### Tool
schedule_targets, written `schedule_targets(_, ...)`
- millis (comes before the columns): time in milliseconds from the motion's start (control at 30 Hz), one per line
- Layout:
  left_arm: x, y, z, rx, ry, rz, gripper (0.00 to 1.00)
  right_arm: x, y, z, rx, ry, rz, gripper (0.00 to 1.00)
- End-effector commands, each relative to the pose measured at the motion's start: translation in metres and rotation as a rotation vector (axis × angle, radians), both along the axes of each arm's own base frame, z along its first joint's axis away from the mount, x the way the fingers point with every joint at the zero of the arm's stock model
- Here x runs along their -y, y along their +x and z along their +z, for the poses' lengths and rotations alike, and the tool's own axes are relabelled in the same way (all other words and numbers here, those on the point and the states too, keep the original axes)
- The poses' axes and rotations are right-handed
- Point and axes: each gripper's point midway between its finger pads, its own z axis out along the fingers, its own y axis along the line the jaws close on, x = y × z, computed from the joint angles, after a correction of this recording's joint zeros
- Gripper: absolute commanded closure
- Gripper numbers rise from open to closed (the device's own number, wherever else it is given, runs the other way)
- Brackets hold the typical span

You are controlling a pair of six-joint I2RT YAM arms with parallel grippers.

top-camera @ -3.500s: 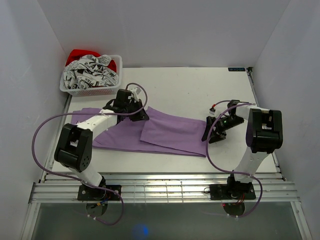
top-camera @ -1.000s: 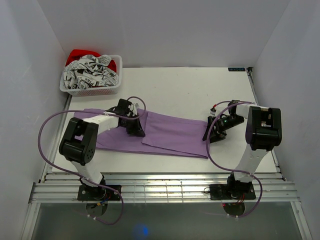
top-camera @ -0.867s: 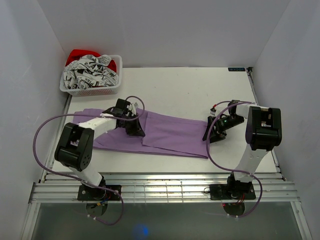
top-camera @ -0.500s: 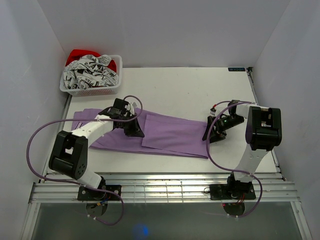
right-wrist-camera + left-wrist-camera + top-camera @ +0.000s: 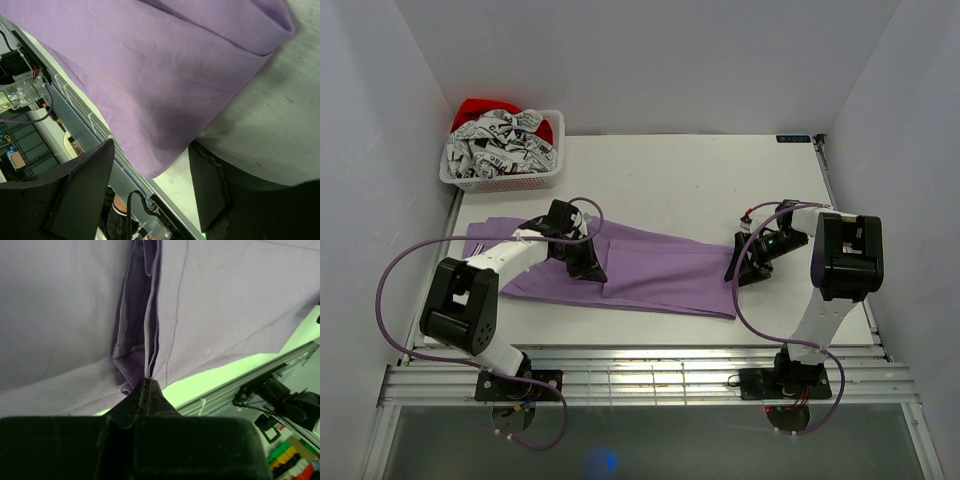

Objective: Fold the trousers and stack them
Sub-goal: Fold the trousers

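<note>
The table is carrying the trousers, which are lying flat beneath the left pincer and ending at the right pincer. A basket of cloths is sitting well behind the left pincer. The left pincer's jaws are together, clamping a fold of the trousers. The right pincer's jaws are standing apart, flanking the cloth's corner.
</note>
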Motion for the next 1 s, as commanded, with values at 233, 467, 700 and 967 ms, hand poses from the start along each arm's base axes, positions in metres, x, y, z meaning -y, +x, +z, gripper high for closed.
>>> schedule_targets(233,-0.026,0.049,-0.016,0.083,0.146,-0.008,0.75,0.028,0.006,-0.044,0.095,-0.165,0.09,0.33)
schedule_targets(467,-0.018,0.058,0.047,0.257,0.029,-0.09,0.38,0.014,0.009,-0.047,0.063,-0.093,0.042,0.39)
schedule_targets(700,-0.086,0.076,0.125,0.463,-0.015,0.08,0.21,0.005,0.013,-0.046,0.098,-0.039,0.009,0.85)
schedule_targets(967,-0.222,0.081,0.142,0.48,0.148,0.196,0.14,0.056,0.03,-0.001,0.259,-0.128,-0.037,0.92)
